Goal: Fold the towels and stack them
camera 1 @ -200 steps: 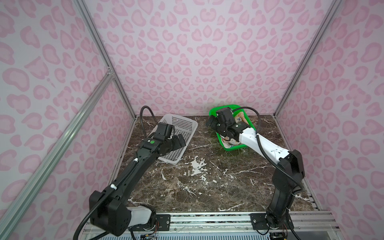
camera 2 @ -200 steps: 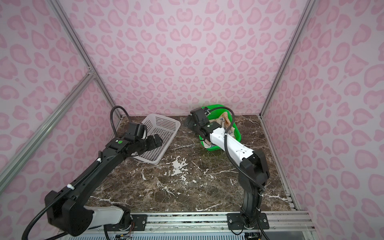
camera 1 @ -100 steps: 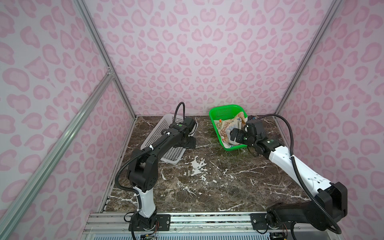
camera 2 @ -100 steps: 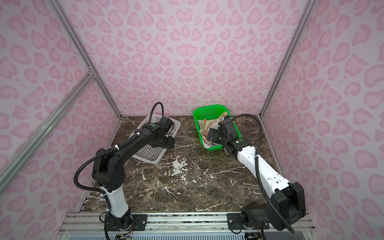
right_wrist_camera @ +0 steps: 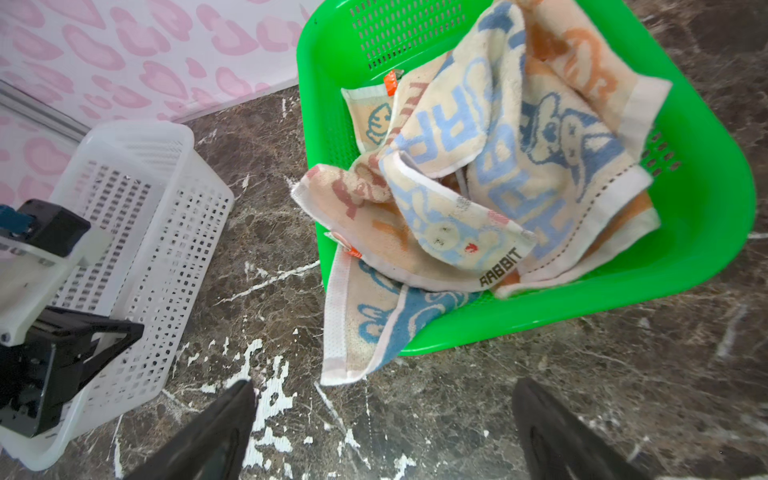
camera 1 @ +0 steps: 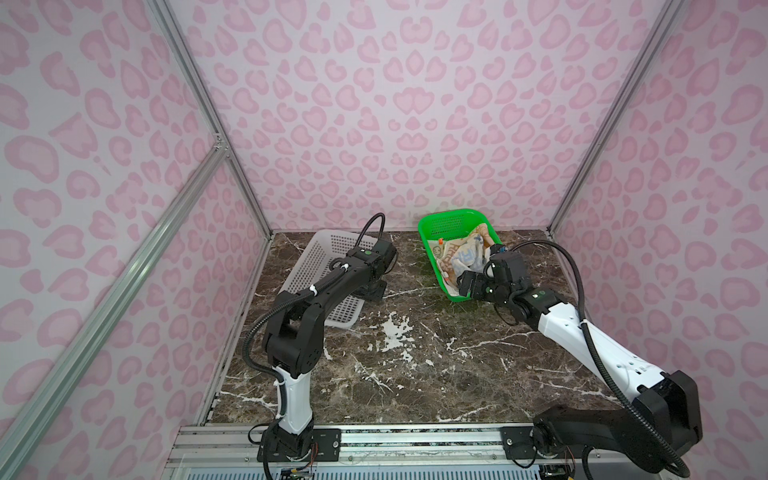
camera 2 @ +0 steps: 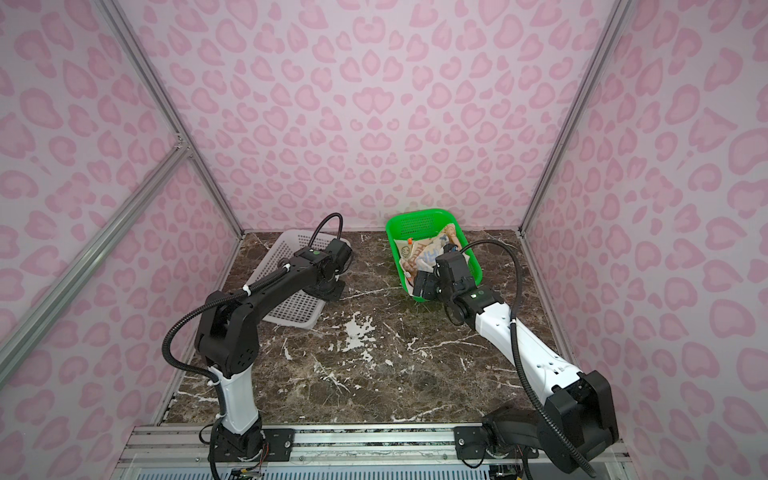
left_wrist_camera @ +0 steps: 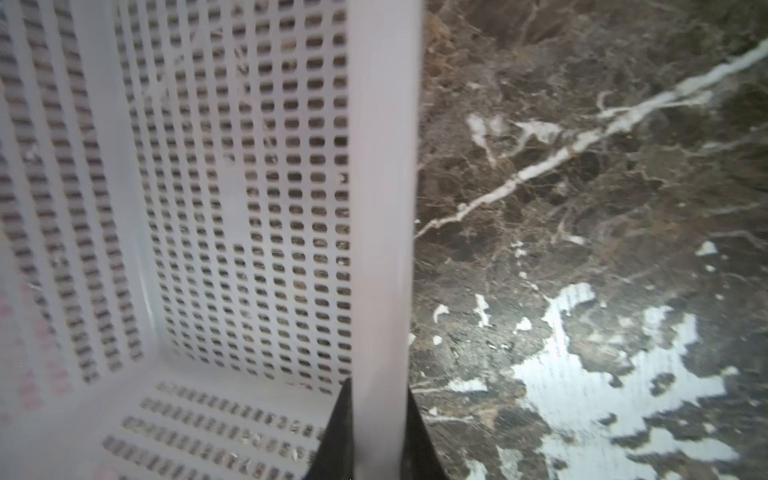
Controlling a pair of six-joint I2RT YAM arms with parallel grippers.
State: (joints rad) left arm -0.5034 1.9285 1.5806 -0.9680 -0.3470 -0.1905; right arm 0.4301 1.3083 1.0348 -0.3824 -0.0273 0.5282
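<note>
Clock positions are read on the marble tabletop (camera 1: 415, 374) as in the top views, with 12 at the back wall. The left gripper (left_wrist_camera: 376, 424) is clamped on the long rim of the white basket (left_wrist_camera: 249, 187). In the left wrist view the rim strip runs between the two dark fingertips, one inside the basket and one outside over the marble. In both top views the white basket (camera 1: 320, 249) (camera 2: 299, 309) is placed at about 11 o'clock; whether it is lifted off the table cannot be told. The green basket (camera 1: 449, 216) (camera 2: 415, 214) is placed at about 1 o'clock near the back wall, well apart from the white one. The towels (camera 1: 461, 257) are crumpled in one unfolded heap inside the green basket. The cream RABBIT towel (right_wrist_camera: 498, 166) is laid on top, with blue and orange lettering showing. The orange-print towel (right_wrist_camera: 357, 208) is tucked under it on the side facing the white basket. The blue bunny towel (right_wrist_camera: 365, 328) is draped over the near rim, one corner hanging outside toward the marble. The right gripper (right_wrist_camera: 382, 432) is spread wide with nothing between the jaws. It is held just off the green basket's 6 o'clock rim, with the hanging corner ahead of its fingers (right_wrist_camera: 216, 428). In both top views the right gripper (camera 1: 478, 286) (camera 2: 432, 286) overlaps the near end of the heap; contact with the cloth cannot be told.
</note>
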